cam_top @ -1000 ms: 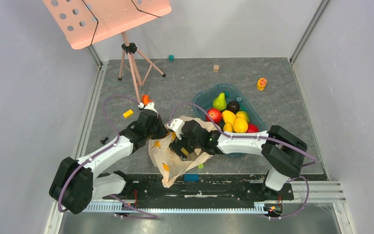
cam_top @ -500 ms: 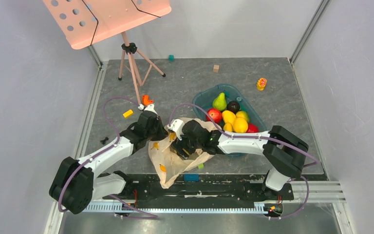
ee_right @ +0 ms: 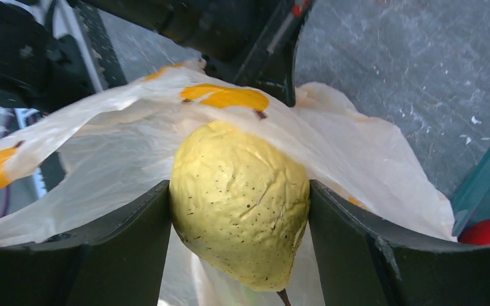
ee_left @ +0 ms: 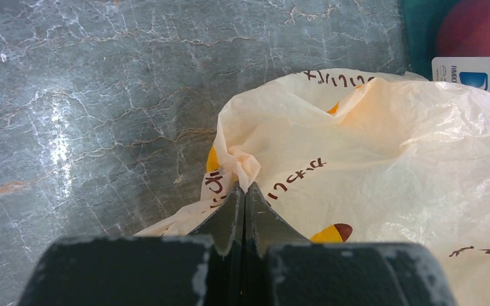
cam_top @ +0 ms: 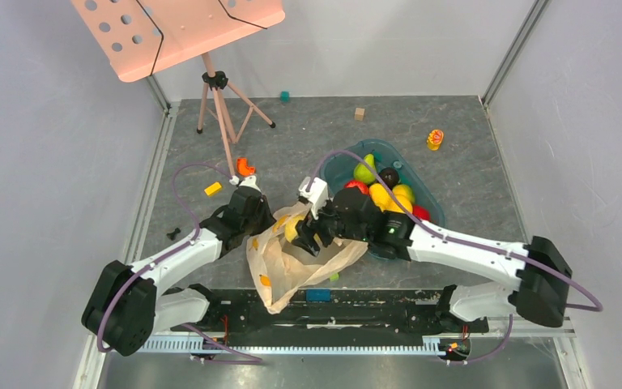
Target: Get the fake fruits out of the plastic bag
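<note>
The cream plastic bag (cam_top: 279, 266) with banana prints lies crumpled at the near middle of the table. My left gripper (cam_top: 269, 220) is shut on a pinched fold of the bag's edge (ee_left: 241, 167). My right gripper (cam_top: 303, 235) is shut on a yellow-green speckled pear (ee_right: 239, 197) with a stem, held at the bag's mouth against the bag's film (ee_right: 121, 146). The pear also shows in the top view (cam_top: 293, 229). A teal tray (cam_top: 334, 164) behind holds a green pear (cam_top: 364, 170), a dark plum (cam_top: 388, 177), a red apple (cam_top: 355, 185) and yellow fruits (cam_top: 402, 193).
A pink music stand (cam_top: 178, 32) on a tripod (cam_top: 220, 109) stands at the far left. Small blocks lie about: orange (cam_top: 245, 166), yellow (cam_top: 212, 189), teal (cam_top: 284, 96), wooden (cam_top: 359, 113), a yellow-red toy (cam_top: 435, 139), a blue block (cam_top: 317, 294) at the near rail.
My right gripper has drawn back up to the bag's mouth with the yellow-green pear in it. The bag's mouth has shifted with it. The left gripper has kept its hold.
</note>
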